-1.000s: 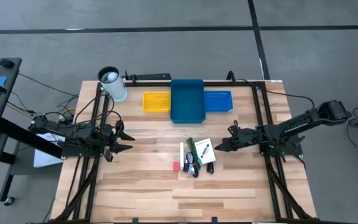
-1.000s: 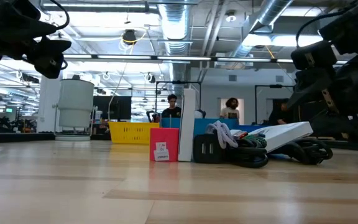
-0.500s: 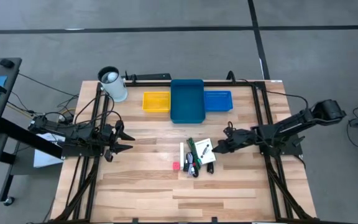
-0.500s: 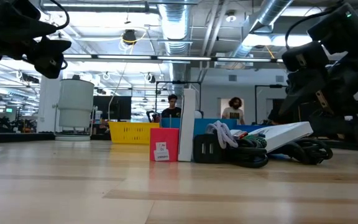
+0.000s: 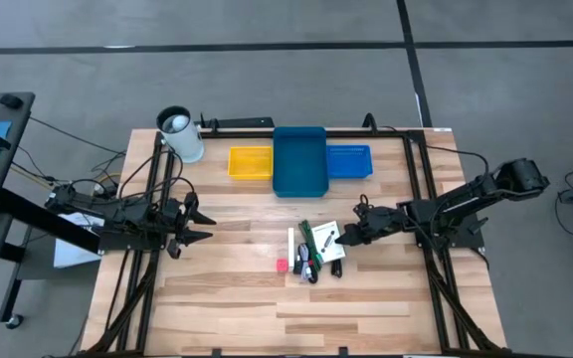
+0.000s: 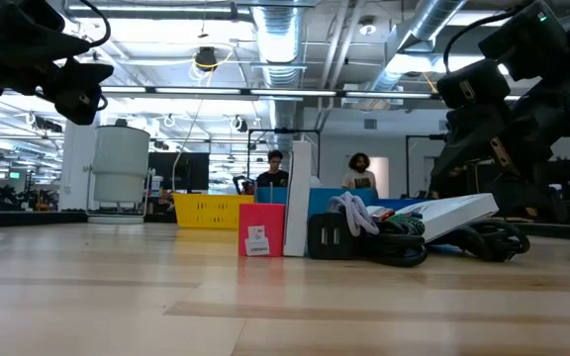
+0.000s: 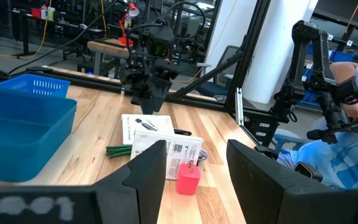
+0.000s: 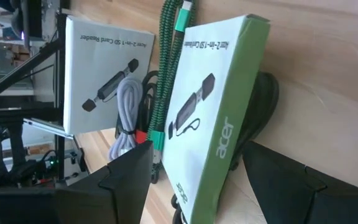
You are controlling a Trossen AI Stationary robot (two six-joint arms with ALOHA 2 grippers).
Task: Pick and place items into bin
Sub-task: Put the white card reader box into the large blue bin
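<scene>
Right gripper (image 5: 341,237) jaws spread wide, empty, just beside the boxed card (image 8: 219,112) in the pile mid-table, well short of the blue bin (image 5: 298,159). Risk, judged: the green braided cable (image 8: 169,68) lying against the box snags and drags neighbours, or the tilted box slips. Left gripper (image 5: 203,227) waits part-open at the table's left.

Bright even overhead light; soft shadows; ceiling lamps (image 6: 206,59) glare.

From my remote station: a large industrial robotics lab, with bare silver ceiling ducts (image 6: 404,40), further black robot arms (image 7: 312,68) on benches, and two people (image 6: 359,173) working behind.
</scene>
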